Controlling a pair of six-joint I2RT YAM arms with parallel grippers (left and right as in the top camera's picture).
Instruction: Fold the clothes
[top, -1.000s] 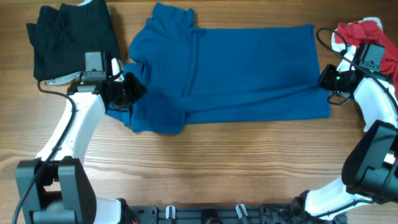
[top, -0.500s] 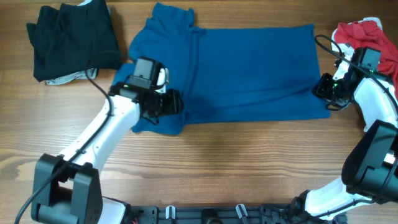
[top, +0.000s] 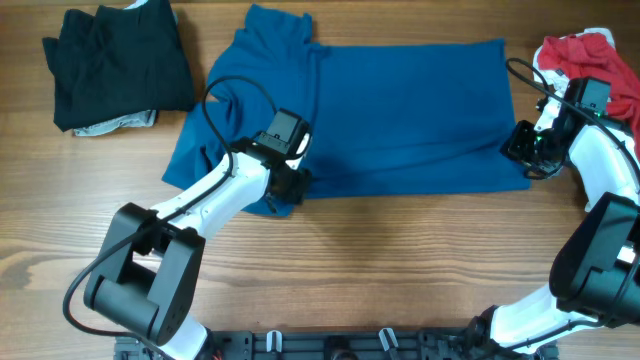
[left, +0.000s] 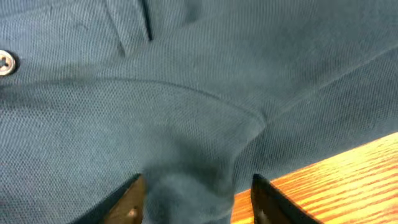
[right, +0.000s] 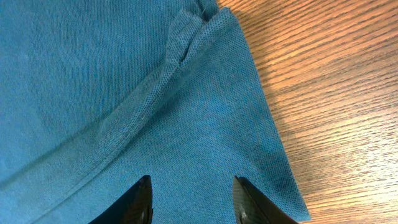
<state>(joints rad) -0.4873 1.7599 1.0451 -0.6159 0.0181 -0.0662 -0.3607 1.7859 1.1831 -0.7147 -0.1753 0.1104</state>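
The deep-blue shirt (top: 400, 110) lies spread flat across the middle of the table. My left gripper (top: 292, 185) rests on its lower-left part by a folded edge. In the left wrist view (left: 199, 202) its jaws stand apart, with a raised bunch of blue cloth (left: 193, 186) between them. My right gripper (top: 520, 150) is at the shirt's right lower corner. In the right wrist view (right: 189, 199) it is open just over the hem corner (right: 261, 155), with flat cloth under it.
Black garments (top: 115, 65) lie piled at the back left, with a grey one (top: 125, 123) under them. A red garment (top: 580, 50) and a white one (top: 545, 65) lie at the back right. Bare wood (top: 400, 260) runs along the front.
My left gripper has moved right and forward, from the shirt's left sleeve to its lower-left folded edge. My right gripper has shifted slightly left and down onto the hem corner.
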